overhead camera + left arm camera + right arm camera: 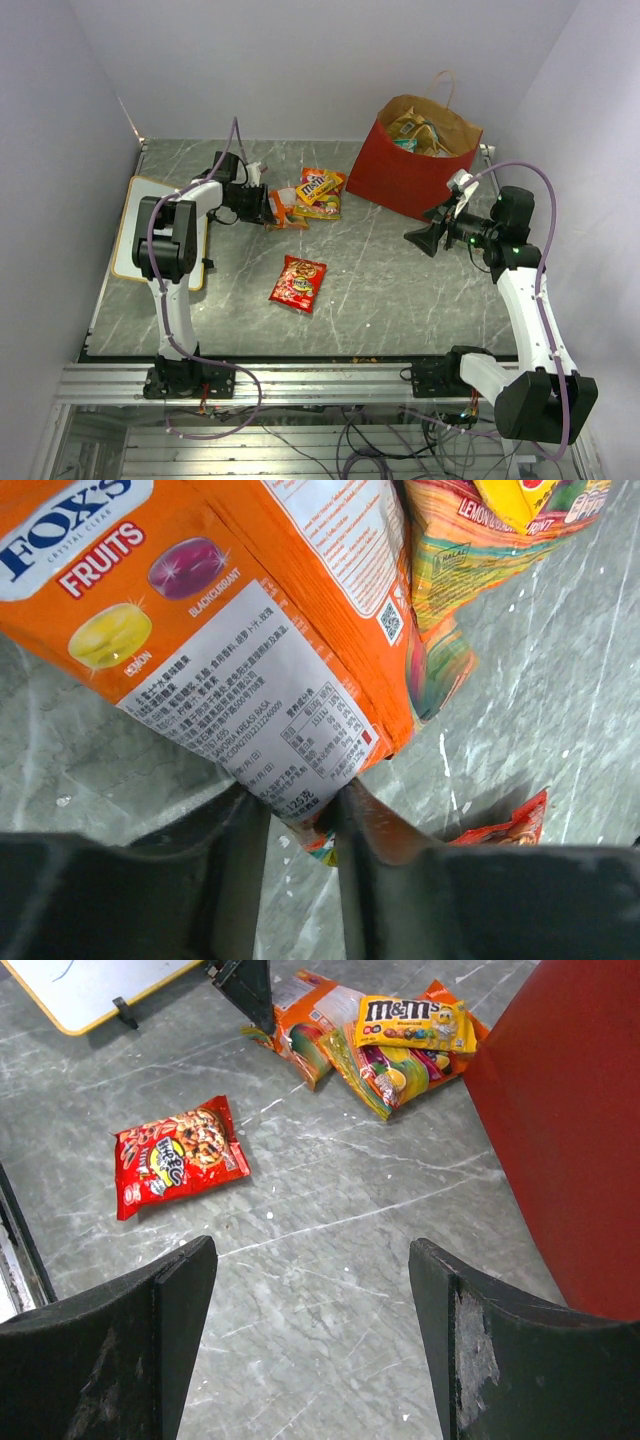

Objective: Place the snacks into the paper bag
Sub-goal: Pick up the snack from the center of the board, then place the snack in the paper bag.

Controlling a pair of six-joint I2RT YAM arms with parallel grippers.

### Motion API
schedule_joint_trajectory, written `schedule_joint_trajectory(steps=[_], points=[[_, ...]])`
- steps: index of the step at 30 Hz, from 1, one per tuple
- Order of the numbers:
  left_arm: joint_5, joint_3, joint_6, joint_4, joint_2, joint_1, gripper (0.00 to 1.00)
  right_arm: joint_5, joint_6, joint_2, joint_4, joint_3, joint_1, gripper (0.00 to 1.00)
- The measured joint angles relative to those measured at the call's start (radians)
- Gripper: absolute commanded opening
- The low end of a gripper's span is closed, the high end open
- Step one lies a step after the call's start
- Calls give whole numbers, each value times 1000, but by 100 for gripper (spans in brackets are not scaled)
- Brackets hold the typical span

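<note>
My left gripper (303, 830) is closed on the lower corner of the orange Fox's Fruits candy pack (230, 640), at the table's back left (283, 208). A yellow M&M's pack (322, 182) lies on a multicoloured pack (318, 207) just right of it. A small red cookie pack (298, 282) lies alone mid-table and shows in the right wrist view (178, 1155). The red paper bag (410, 180) stands at the back right with several packets (420, 135) inside. My right gripper (425, 240) is open and empty above bare table (315, 1340), beside the bag's red wall (570, 1110).
A flat white board with a yellow edge (150, 230) lies at the table's left side, behind my left arm. White walls close in on three sides. A metal rail runs along the near table edge (320, 380).
</note>
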Motion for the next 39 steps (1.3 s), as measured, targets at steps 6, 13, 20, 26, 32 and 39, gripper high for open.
schedule_joint_trajectory(steps=[6, 13, 20, 26, 32, 39], points=[[8, 23, 24, -23, 0, 0, 7, -2, -5, 0, 0, -1, 0, 77], [-9, 31, 109, -90, -63, 0, 7, -9, -4, -1, 2, -2, 0, 77], [-24, 2, 293, -124, -287, -2, 7, -63, 9, -3, 24, -11, 0, 77], [-31, -66, 447, -132, -523, -35, 7, -134, 24, 0, 51, -12, 7, 77], [-79, -83, 612, -184, -695, -191, 7, -158, 26, 57, 67, -2, 93, 77], [-100, -115, 746, -248, -832, -387, 7, -145, 190, 154, 228, 40, 217, 78]])
